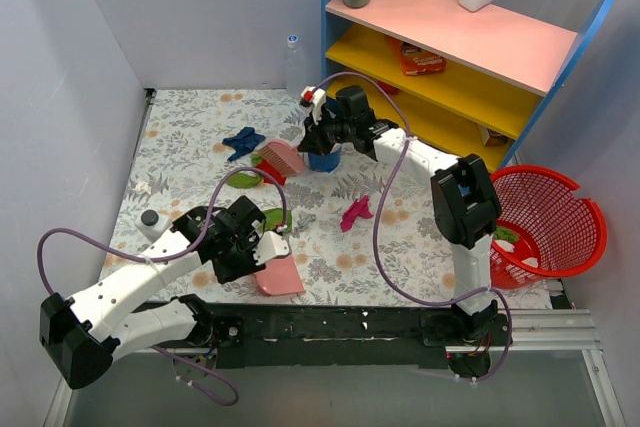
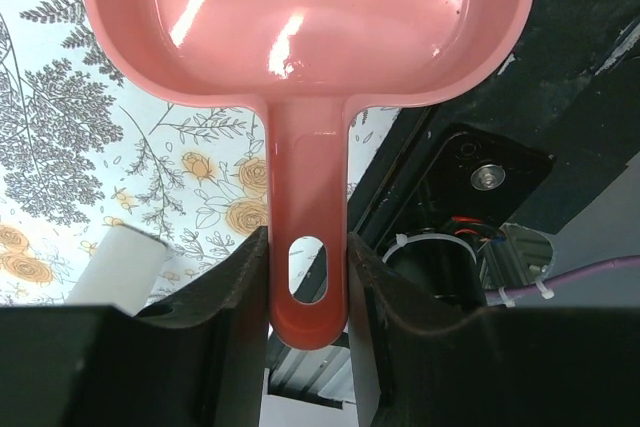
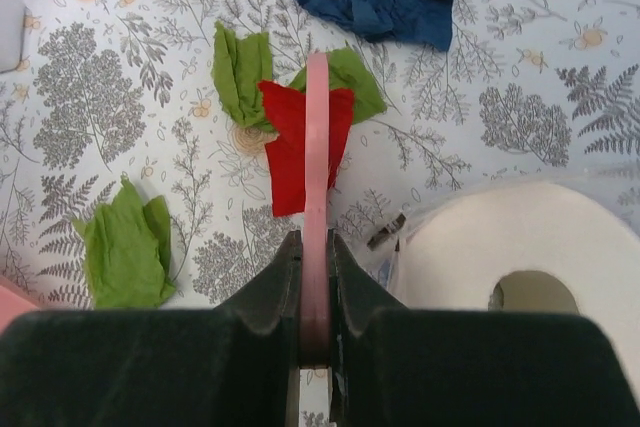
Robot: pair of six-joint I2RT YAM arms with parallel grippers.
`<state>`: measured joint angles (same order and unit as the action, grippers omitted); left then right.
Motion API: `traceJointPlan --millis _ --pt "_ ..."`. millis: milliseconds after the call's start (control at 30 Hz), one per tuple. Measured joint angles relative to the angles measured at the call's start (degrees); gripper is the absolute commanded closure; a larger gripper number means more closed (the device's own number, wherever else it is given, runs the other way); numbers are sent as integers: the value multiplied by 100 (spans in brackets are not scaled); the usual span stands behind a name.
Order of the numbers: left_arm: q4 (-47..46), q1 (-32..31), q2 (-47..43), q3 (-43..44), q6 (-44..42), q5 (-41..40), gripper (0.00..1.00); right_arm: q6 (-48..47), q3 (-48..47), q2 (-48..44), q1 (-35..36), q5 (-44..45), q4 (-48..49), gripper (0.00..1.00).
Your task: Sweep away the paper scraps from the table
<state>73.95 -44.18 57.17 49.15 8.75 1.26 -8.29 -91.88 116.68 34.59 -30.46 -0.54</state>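
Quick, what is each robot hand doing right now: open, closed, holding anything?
Left hand: closed on the pink dustpan, by its handle.
Right hand: closed on the pink brush, by its handle.

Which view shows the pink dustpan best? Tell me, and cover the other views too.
Left wrist: the dustpan fills the frame, tray and handle clear, with the left gripper shut on the handle. Top external shows it small, partly under that gripper. Right wrist shows only a pink sliver at the edge, possibly it.

The left hand [image 2: 308, 287] grips a pink dustpan [image 2: 305, 27] by its handle above the table [image 2: 60, 117].
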Motion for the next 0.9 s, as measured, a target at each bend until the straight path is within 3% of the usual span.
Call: traceJointPlan --millis 167,433,633,767,900 --pt "-160 20 -13 -4 -114 -2 100 -164 234 -275 -190 63 -599 99" --pt "-444 20 -168 -190 -372 -4 100 -1189 1329 -1904 -444 470 -2371 99" --pt "-516 20 -157 -173 -509 7 100 -1672 1419 -2732 -396 367 -3447 99" --pt "-378 20 -212 -142 -623 70 100 -1338 879 -2573 -352 -122 -3449 99" --pt "-181 20 -330 -83 -638 136 100 -828 50 -1853 -164 -581 -3003 99"
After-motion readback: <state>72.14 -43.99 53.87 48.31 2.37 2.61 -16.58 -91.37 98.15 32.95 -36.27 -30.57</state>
